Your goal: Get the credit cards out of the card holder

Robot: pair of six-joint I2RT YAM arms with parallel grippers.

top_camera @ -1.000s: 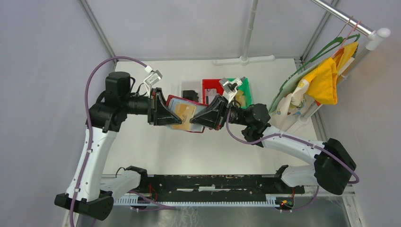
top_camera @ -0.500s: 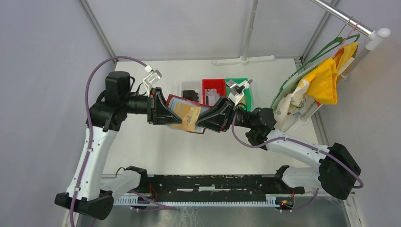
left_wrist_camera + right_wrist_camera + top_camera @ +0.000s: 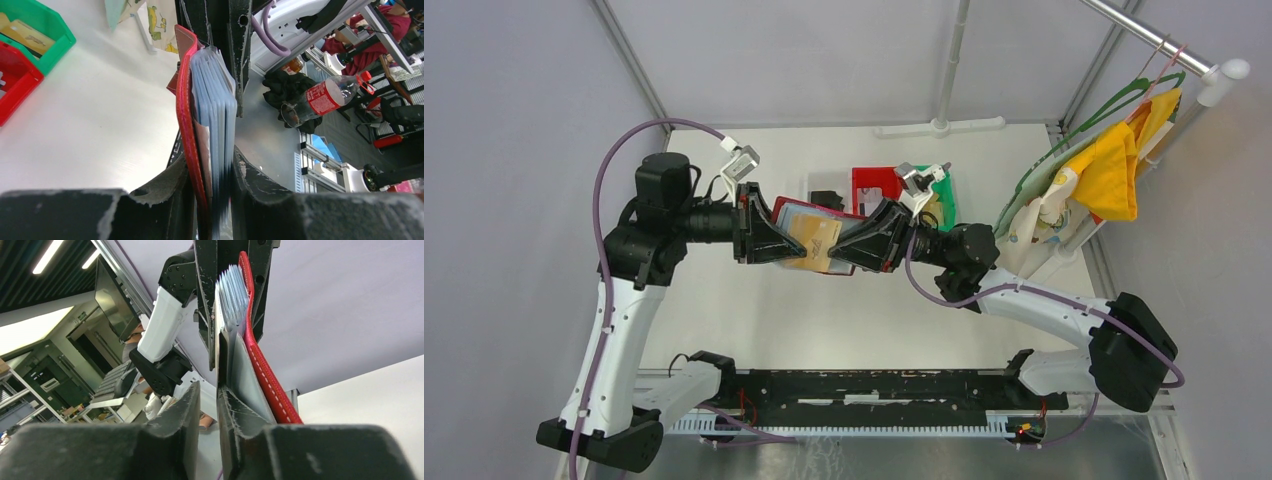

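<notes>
- Top external view: grips the card holder (image 3: 796, 213) from the left with the left gripper (image 3: 790, 246), clenched on its red cover and clear sleeves, up off the table near the middle.
- Reaches in from the right with the right gripper (image 3: 844, 250), jaws narrowly parted at the edge of a tan card (image 3: 814, 242); cannot tell whether pinched.
- Looks like the pull-out step, with that card still within the holder's outline.
- Calls next for a firm pinch on that card alone, then a straight pull rightward.
</notes>
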